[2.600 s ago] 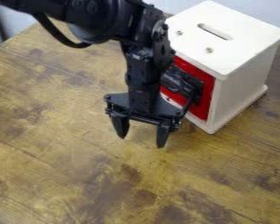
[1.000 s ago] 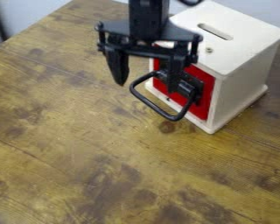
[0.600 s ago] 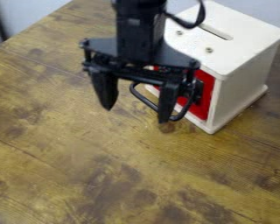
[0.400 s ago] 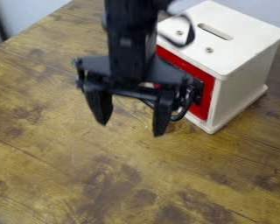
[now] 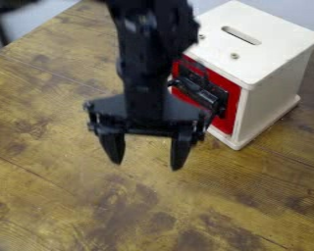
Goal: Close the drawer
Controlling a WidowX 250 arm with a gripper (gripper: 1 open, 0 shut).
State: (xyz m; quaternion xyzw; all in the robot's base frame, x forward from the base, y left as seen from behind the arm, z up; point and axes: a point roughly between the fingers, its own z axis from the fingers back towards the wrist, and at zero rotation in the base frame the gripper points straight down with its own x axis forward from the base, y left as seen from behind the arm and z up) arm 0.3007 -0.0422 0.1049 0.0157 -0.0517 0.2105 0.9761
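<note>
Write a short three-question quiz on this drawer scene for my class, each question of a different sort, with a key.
1. True or false: the gripper is clamped on the drawer's handle.
2. Multiple choice: the red drawer sits in (a) a cream-white cabinet, (b) a metal rack, (c) a blue crate.
3. Fill in: the cabinet's top has a narrow ____.

Key
1. False: its fingers are spread, pointing down over the wooden table, holding nothing.
2. (a)
3. slot

Worn, stained wood table [image 5: 42, 196]; matt cream cabinet [image 5: 271, 69]; smooth red drawer [image 5: 206, 93]; matt black gripper [image 5: 144, 155].
</note>
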